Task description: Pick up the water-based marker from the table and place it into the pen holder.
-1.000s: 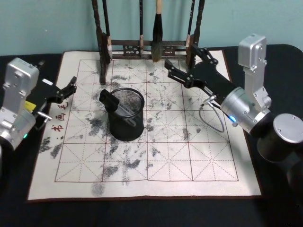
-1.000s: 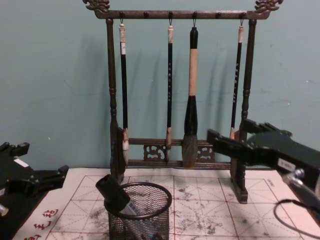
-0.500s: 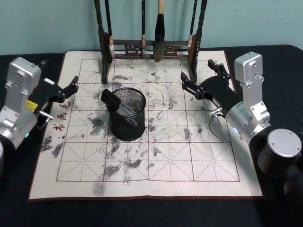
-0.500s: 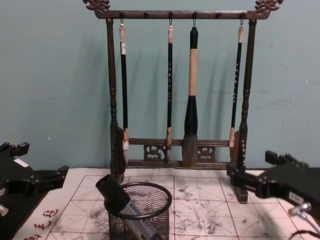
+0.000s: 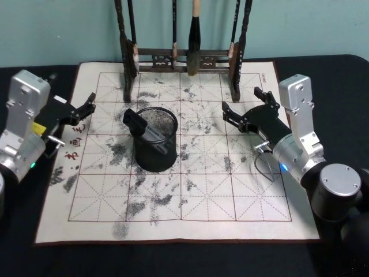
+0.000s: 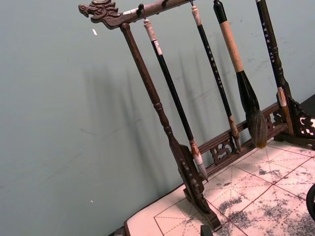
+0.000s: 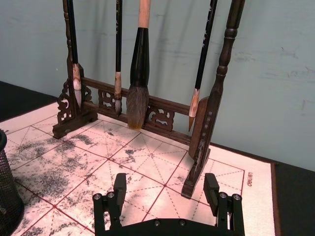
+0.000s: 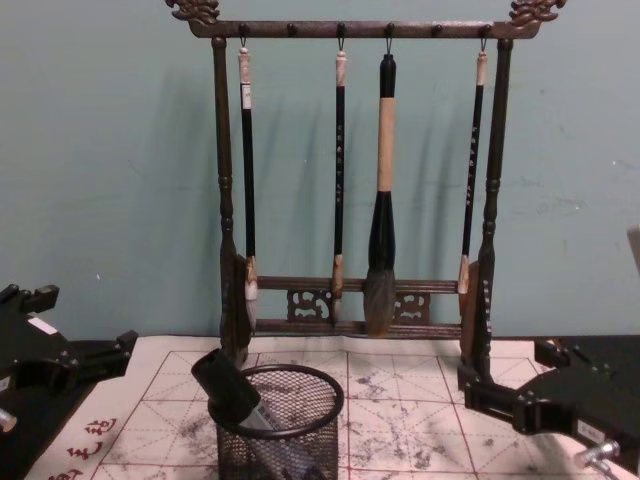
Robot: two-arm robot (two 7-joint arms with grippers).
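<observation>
The pen holder (image 5: 154,139), a black mesh cup, stands on the white mat (image 5: 202,190) left of centre. The water-based marker (image 5: 136,122) leans inside it, its black cap sticking out over the left rim; the chest view shows the marker (image 8: 228,386) in the pen holder (image 8: 283,425) too. My right gripper (image 5: 241,105) hovers open and holding nothing over the mat to the right of the holder, near the rack's right foot. Both fingers (image 7: 119,186) of it show spread apart in the right wrist view. My left gripper (image 5: 86,107) rests open at the mat's left edge.
A tall dark wooden brush rack (image 5: 183,56) with several hanging brushes stands along the mat's far edge, also seen from the chest as the rack (image 8: 360,300). The dark table (image 5: 346,75) surrounds the mat. Red characters (image 5: 74,138) mark the mat's left margin.
My right gripper has drawn back from beside the rack toward the right and nearer side, staying open. The marker stays in the pen holder. The left arm has not moved.
</observation>
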